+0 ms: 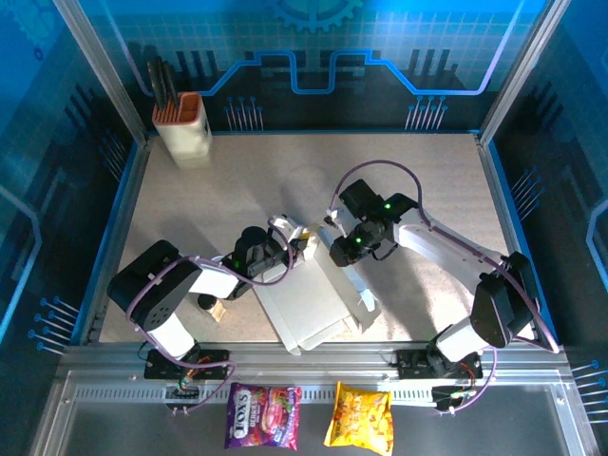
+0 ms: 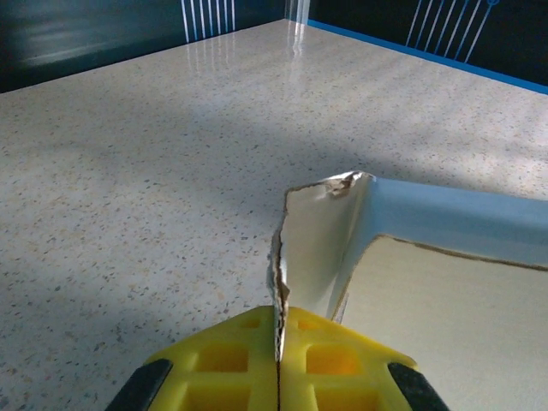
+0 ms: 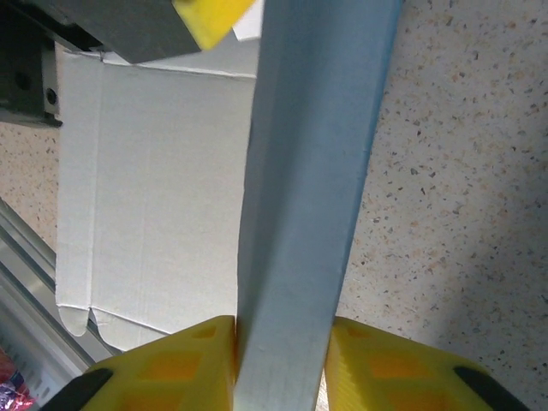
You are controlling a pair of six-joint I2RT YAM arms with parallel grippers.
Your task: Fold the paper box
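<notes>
At the bottom edge of the top view, a purple snack bag (image 1: 263, 415) and a yellow snack bag (image 1: 359, 415) lie side by side by the metal rail (image 1: 123, 391).

Just above the rail, your left arm (image 1: 166, 294) bends low at the lower left and reaches right toward the centre. Your right arm (image 1: 446, 252) comes up from the lower right and stretches left, so both wrists meet mid-frame.

The paper box (image 1: 309, 304) lies at an angle on the table (image 1: 427, 180), just below centre. Its near end is close to the rail and its far end sits under both claws.

Your left claw (image 1: 302, 245) is closed. In its wrist view the yellow fingers (image 2: 223, 368) press together at bottom centre (image 2: 278, 347), pinching the torn edge of an upright corner flap. The box (image 2: 445, 282) spreads to the lower right.

Your right claw (image 1: 334, 249) is opening. In its wrist view (image 3: 278, 355) the yellow fingers (image 3: 171, 368) sit on both sides of a raised strip of the box (image 3: 308, 171). That strip runs up the middle of the frame, and the flat panel lies to its left.

Farthest off, a cream holder (image 1: 182, 123) stands at the upper left, well apart.
</notes>
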